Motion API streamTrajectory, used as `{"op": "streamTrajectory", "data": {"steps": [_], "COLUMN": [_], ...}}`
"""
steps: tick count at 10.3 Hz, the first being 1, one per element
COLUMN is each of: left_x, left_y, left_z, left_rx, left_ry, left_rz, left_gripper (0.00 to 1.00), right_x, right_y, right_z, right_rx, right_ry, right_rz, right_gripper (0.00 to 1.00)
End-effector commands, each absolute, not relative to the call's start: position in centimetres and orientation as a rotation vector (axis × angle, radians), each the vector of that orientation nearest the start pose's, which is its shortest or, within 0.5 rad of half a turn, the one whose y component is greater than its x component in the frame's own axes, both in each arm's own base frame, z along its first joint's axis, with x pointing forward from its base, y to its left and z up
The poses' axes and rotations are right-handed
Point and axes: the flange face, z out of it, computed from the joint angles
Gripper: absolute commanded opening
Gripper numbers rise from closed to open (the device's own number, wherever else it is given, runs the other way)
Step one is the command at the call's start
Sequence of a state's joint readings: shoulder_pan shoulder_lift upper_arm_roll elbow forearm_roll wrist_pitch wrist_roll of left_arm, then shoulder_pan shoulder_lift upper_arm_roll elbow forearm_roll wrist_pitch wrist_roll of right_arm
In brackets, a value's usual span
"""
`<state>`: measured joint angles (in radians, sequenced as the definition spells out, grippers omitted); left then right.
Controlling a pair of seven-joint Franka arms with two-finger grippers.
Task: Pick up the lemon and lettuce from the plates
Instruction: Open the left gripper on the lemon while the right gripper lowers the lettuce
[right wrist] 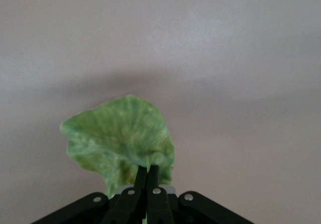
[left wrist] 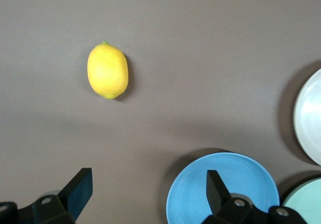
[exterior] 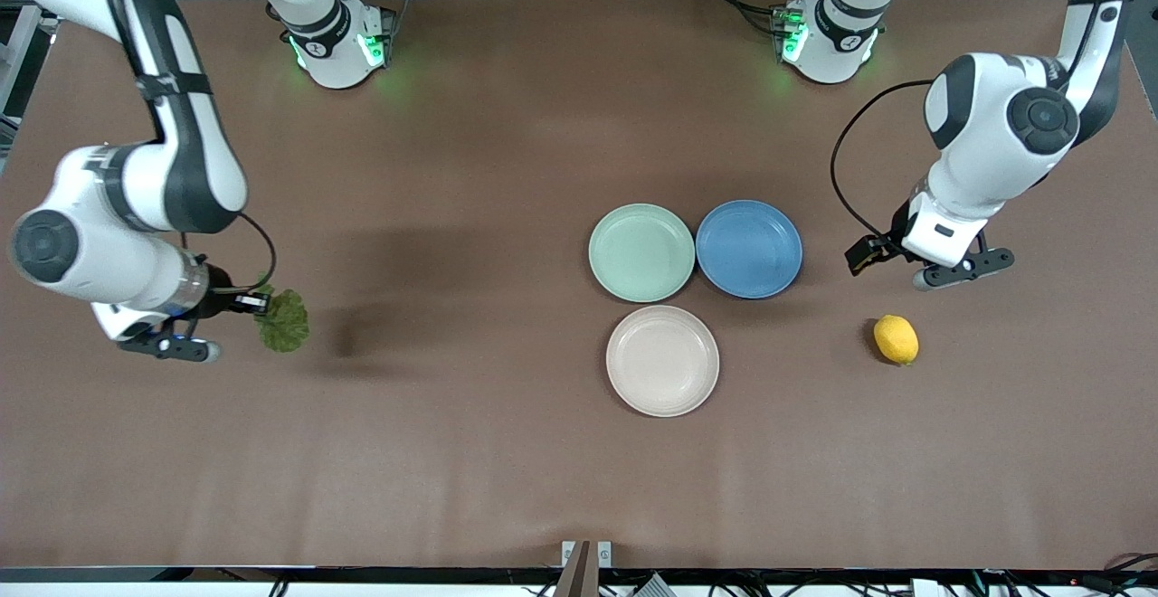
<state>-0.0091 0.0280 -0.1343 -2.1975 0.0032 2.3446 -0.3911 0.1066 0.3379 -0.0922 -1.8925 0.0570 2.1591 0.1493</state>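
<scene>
The lemon (exterior: pixel 896 339) lies on the bare table toward the left arm's end, nearer to the front camera than the blue plate. It also shows in the left wrist view (left wrist: pixel 107 71). My left gripper (exterior: pixel 867 255) (left wrist: pixel 148 179) is open and empty, over the table between the blue plate's edge and the lemon. My right gripper (exterior: pixel 249 303) (right wrist: pixel 148 170) is shut on the lettuce (exterior: pixel 282 319) (right wrist: pixel 120 133) and holds it above the table at the right arm's end. The mint green plate (exterior: pixel 641 252) and the beige plate (exterior: pixel 662 361) are both empty.
A blue plate (exterior: pixel 749 249) (left wrist: pixel 235 184), empty, touches the mint plate toward the left arm's end. The beige plate (left wrist: pixel 311 113) lies nearer to the front camera than both. The brown table (exterior: pixel 452 443) carries nothing else.
</scene>
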Motion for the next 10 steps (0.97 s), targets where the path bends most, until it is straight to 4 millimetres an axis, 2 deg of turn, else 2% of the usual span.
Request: {"op": "streamTrajectory", "data": {"steps": [1,2,4,5,6,7,8,9,10], "left_x": [55.8,56.4,56.2,55.9,55.6,55.4,55.4,55.1,54.6], "left_y": [-8.2,-7.8,-7.4,-7.3,-7.2,-7.3,-7.3,-7.0,-6.9], "left_z": [44.9,48.4,54.4,57.2,59.3,61.3,62.7,63.5,64.4], "left_rx": [-3.164,-3.164,-3.16,-3.158,-3.161,-3.166,-3.168,-3.165,-3.153], "left_ry": [-0.303,-0.256,-0.064,0.013,0.05,0.058,0.062,0.061,0.102], "left_rz": [-0.263,-0.231,-0.133,-0.111,-0.087,-0.076,-0.088,-0.064,-0.035], "left_gripper": [1.0,1.0,1.0,1.0,1.0,1.0,1.0,1.0,1.0], "right_x": [58.4,58.5,58.5,58.4,58.5,58.7,58.9,59.8,61.2], "right_y": [1.4,1.2,1.0,1.0,1.0,0.8,0.0,-0.6,-0.4], "right_z": [27.6,25.5,21.6,20.7,21.1,22.2,24.4,28.8,31.7], "right_rx": [-3.12,-3.124,-3.131,-3.133,-3.133,-3.13,-3.123,-3.112,-3.111], "right_ry": [0.242,0.246,0.249,0.247,0.249,0.249,0.272,0.29,0.282], "right_rz": [-0.005,-0.038,-0.083,-0.081,-0.074,-0.088,-0.089,-0.099,-0.049], "right_gripper": [0.0,0.0,0.0,0.04,0.66,1.0,1.0,1.0,1.0]}}
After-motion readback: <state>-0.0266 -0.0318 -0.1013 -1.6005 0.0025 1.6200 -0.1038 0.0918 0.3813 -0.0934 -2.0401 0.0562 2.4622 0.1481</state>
